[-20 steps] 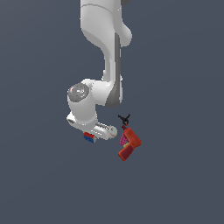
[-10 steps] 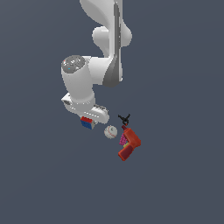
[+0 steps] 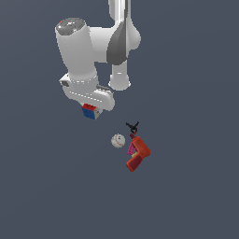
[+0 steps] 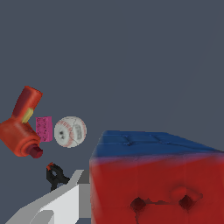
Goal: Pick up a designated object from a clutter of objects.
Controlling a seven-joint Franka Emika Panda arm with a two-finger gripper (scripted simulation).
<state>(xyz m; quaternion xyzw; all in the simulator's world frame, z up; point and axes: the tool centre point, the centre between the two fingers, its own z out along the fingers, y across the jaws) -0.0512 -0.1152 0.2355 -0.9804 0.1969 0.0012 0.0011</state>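
Puzzle cube (image 3: 90, 111), red, blue and white in gridded faces, sits tucked right under the gripper (image 3: 91, 108), up off the grey floor (image 3: 196, 196) and well apart from the other items. Fills much of the wrist view (image 4: 153, 175), red face forward, blue face above, one pale finger (image 4: 57, 201) flat against its side. Looks pinched between the jaws, closed to the cube's width on two opposite faces; second finger hidden, so contact there only judged.

Likely light, hard plastic, stiff enough to take a firm squeeze without giving. Sticker faces probably smooth and a little slick, so best held square on flat opposing faces, near the middle, not on edges or corners where it could twist out. Layers may turn under an off-centre squeeze; an even, centred pinch seems safest. Not fragile to speak of.

Further out, lower in the exterior view: baseball (image 3: 118, 140) on the floor, pink piece (image 3: 132, 149) just beside it, touching or nearly touching the red drill (image 3: 138, 155). Small black clamp (image 3: 132, 126) just above the drill's end. All lying clear of the cube.
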